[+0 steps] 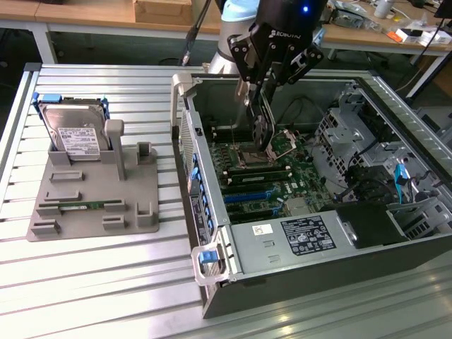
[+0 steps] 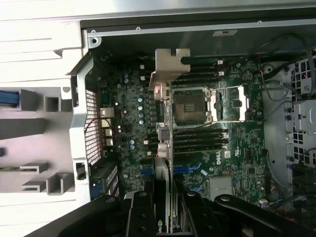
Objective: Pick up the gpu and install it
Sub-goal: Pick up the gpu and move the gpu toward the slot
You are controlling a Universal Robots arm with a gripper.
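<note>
My gripper (image 1: pixel 260 90) hangs over the open computer case (image 1: pixel 212 233), shut on the gpu (image 1: pixel 262 131). The card is held on edge and points down at the motherboard (image 1: pixel 282 191), near the CPU socket (image 1: pixel 253 157). In the wrist view the gpu (image 2: pixel 165 148) runs edge-on away from my gripper (image 2: pixel 166 217), its silver end bracket (image 2: pixel 168 64) at the far end. A black finger (image 2: pixel 142 215) presses on each side of the card. The card hovers above the board, over the socket area and the blue expansion slots (image 2: pixel 190 170).
On the exterior view's left a grey holder tray (image 1: pixel 92 191) carries a silver hard drive (image 1: pixel 70 134) with a white label and a narrow green memory stick (image 1: pixel 85 205). Drive cages and cables (image 1: pixel 367 155) crowd the case's far end. The case's side panel is off.
</note>
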